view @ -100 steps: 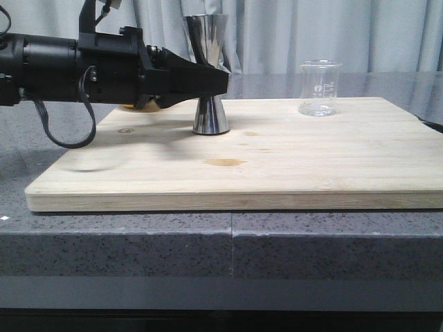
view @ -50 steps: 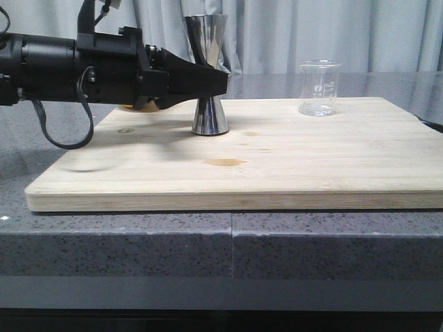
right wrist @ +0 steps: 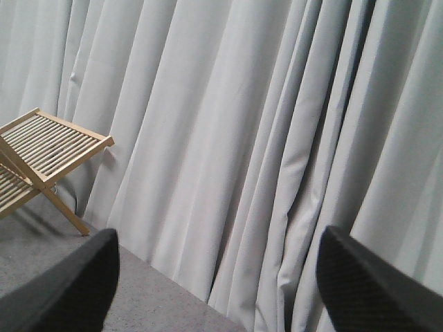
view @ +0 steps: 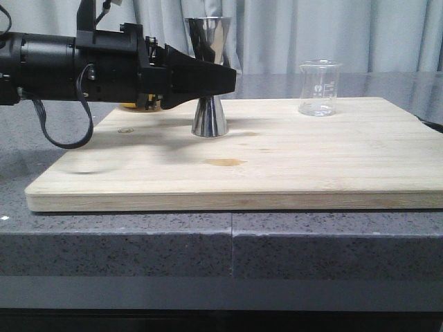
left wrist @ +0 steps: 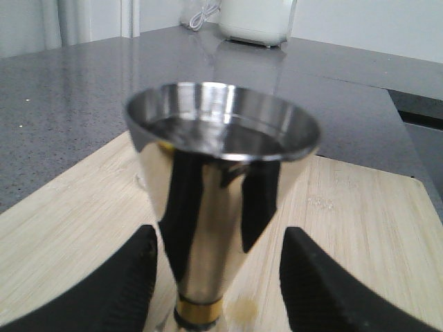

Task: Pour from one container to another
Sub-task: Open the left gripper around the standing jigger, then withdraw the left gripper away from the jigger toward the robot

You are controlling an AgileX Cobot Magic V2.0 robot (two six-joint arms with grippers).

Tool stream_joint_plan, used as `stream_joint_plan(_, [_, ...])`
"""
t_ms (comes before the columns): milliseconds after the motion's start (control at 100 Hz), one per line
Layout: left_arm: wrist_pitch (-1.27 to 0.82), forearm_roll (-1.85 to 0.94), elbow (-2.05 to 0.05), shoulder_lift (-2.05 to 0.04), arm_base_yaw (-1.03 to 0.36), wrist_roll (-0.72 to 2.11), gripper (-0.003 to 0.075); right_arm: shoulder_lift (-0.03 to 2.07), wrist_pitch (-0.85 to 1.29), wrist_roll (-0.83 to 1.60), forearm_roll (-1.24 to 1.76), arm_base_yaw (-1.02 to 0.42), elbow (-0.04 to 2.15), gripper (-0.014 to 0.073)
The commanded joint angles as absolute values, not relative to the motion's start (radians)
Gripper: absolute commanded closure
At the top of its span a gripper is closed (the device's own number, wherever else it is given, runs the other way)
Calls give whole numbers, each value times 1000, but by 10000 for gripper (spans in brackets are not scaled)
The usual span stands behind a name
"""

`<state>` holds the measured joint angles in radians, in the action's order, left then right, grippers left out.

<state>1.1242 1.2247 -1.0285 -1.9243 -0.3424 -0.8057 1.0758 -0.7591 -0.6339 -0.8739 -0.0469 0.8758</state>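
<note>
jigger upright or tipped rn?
Upright. The steel jigger stands base-down on the wooden board; the left gripper straddles its waist, fingers apart.

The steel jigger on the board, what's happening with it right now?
The left gripper has just let go, with its fingers open on either side of the steel jigger, near its gold-banded waist, no longer closed on it. The jigger stands upright on the wooden board. The glass beaker sits untouched farther right. The right gripper faces curtains, open.

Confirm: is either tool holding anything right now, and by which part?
Nothing is held. The left tool is open, fingers either side of the jigger near its waist, gaps visible. The right tool is open and empty.
</note>
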Motion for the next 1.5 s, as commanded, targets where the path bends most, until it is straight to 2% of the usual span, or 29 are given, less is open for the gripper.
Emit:
stream_joint_plan(0, [1191,1184,-1054,-1874,-342,-808,325,1052,-797,-638,-834,-42,904,58])
stream_joint_plan(450, [1189,1219,-1054,-1866,-335,-808,325,1052,-797,-638,-834,-42,904,58])
stream_joint_plan(750, [1206,1268,-1054,-1857,-282,-846,325,1052,-797,-638,-834,-42,904,58])
stream_joint_plan(1050, [1339,1303,-1054,-1852,-221,-900,326,1052,-792,-638,-834,-42,904,58])
stream_joint_plan(1490, [1351,1416,-1054,-1777,-165,-1043,326,1052,-764,-638,-834,-42,904,60])
